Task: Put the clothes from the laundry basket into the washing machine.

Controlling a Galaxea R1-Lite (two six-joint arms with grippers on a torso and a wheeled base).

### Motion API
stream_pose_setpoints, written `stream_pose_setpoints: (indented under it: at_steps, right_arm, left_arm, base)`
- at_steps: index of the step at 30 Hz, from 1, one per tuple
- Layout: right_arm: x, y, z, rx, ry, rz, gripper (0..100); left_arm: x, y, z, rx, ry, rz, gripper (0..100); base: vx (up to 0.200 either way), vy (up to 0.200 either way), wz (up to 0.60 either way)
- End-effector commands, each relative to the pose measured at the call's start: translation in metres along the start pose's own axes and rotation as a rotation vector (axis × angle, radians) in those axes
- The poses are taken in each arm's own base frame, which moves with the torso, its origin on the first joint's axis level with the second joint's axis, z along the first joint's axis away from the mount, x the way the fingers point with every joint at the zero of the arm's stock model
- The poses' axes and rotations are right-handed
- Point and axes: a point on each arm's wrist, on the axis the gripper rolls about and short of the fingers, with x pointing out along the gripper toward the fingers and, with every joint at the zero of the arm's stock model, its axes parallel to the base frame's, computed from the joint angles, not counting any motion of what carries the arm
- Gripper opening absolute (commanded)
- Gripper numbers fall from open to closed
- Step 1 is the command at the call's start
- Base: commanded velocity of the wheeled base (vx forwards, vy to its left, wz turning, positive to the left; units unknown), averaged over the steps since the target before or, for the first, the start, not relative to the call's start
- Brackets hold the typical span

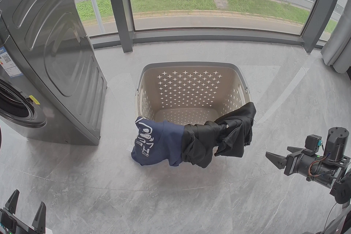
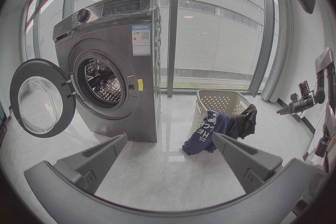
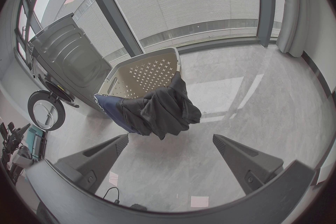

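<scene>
From where I stand, nothing has gone into the washing machine [image 2: 115,70] yet. Its round door [image 2: 38,98] is swung open and the drum [image 2: 101,83] looks bare. Both garments, a navy printed shirt [image 1: 157,141] and a black top [image 1: 215,138], are draped over the near rim of the laundry basket [image 1: 193,65] and touch each other. The shirt hangs down outside toward the floor [image 1: 182,194].

The left fingers [image 2: 101,158] are spread wide and hold nothing. The machine's opening lies ahead of them to one side, and the shirt ahead to the other. The right fingers [image 3: 245,161] are also parted and empty, and they point at the black top from well short of it.

By my reckoning the whole job is left: both garments to pick up and carry to the drum.
</scene>
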Motion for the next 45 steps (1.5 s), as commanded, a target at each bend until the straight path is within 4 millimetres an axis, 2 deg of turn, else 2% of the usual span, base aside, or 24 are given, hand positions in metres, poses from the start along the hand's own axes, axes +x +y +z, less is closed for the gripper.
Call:
stream_pose_setpoints:
  at_steps: [1,11,19,23,27,34,45]
  right_arm:
    - [0.027,0.002,-0.018,-0.013,0.09,0.006,100]
    - [0.043,0.013,-0.027,-0.037,0.076,0.059,100]
    - [0.044,0.013,-0.029,-0.038,0.077,0.062,100]
    - [0.044,0.015,-0.03,-0.04,0.082,0.071,100]
    - [0.044,0.016,-0.031,-0.041,0.085,0.076,100]
    - [0.049,0.025,-0.036,-0.052,0.11,0.11,100]
    - [0.068,0.026,-0.045,-0.053,0.059,0.127,100]
  left_arm:
    - [0.0,0.0,-0.004,-0.001,0.005,0.001,100]
    - [0.0,0.0,-0.004,-0.001,0.007,0.001,100]
    - [0.0,0.0,-0.004,0.0,0.005,0.001,100]
    - [0.0,0.0,-0.004,0.0,0.005,0.001,100]
    - [0.0,0.0,-0.004,-0.001,0.007,0.002,100]
    - [0.0,0.0,-0.004,-0.001,0.005,0.002,100]
    - [0.0,0.0,-0.004,-0.001,0.005,0.002,100]
  base:
    - [0.0,0.0,0.0]
    - [0.0,0.0,0.0]
    - [0.0,0.0,0.0]
    - [0.2,0.0,0.0]
    - [0.0,0.0,0.0]
    - [0.0,0.0,0.0]
    - [0.0,0.0,0.0]
